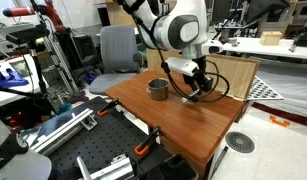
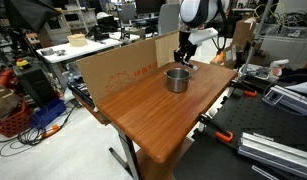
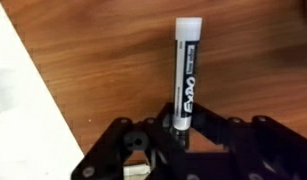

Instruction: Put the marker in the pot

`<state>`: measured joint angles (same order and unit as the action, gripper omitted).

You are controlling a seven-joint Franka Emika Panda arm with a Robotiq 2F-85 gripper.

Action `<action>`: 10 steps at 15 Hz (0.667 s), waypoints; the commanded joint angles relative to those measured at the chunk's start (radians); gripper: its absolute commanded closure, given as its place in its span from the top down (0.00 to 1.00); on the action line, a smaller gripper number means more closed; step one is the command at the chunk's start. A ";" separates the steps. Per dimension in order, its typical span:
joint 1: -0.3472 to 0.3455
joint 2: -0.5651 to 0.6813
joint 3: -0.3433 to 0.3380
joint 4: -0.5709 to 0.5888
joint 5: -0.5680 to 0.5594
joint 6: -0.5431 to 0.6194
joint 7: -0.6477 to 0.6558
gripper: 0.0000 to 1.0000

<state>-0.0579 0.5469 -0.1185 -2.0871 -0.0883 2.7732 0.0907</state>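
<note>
The marker (image 3: pixel 185 75) is showing a black barrel with white lettering and a white end. The desk (image 3: pixel 93 50) under it is glowing warm brown with darker streaks of wood grain. The tool (image 3: pixel 180 128) is reading matte black. On the desk, the pot (image 1: pixel 158 89) is shining dull grey outside and dark inside.

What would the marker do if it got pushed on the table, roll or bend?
The marker looks round and smooth, so it would probably roll on the flat wooden table if nudged sideways. It looks like a stiff plastic tube, so it likely won't bend. It's slim, so probably light.
</note>
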 commanded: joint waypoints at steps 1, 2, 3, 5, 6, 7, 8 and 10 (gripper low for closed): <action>0.056 -0.072 -0.036 -0.039 -0.008 -0.006 0.066 0.06; 0.076 -0.087 -0.049 -0.047 -0.019 -0.003 0.093 0.06; 0.101 -0.110 -0.063 -0.060 -0.035 -0.005 0.121 0.06; 0.148 -0.145 -0.087 -0.083 -0.069 -0.002 0.172 0.06; 0.181 -0.160 -0.108 -0.097 -0.103 0.007 0.212 0.06; 0.214 -0.177 -0.130 -0.108 -0.144 0.008 0.255 0.06; 0.240 -0.192 -0.147 -0.121 -0.181 0.007 0.297 0.06; 0.310 -0.222 -0.199 -0.145 -0.289 0.013 0.412 0.06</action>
<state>0.1578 0.3764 -0.2304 -2.1807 -0.2486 2.7732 0.3632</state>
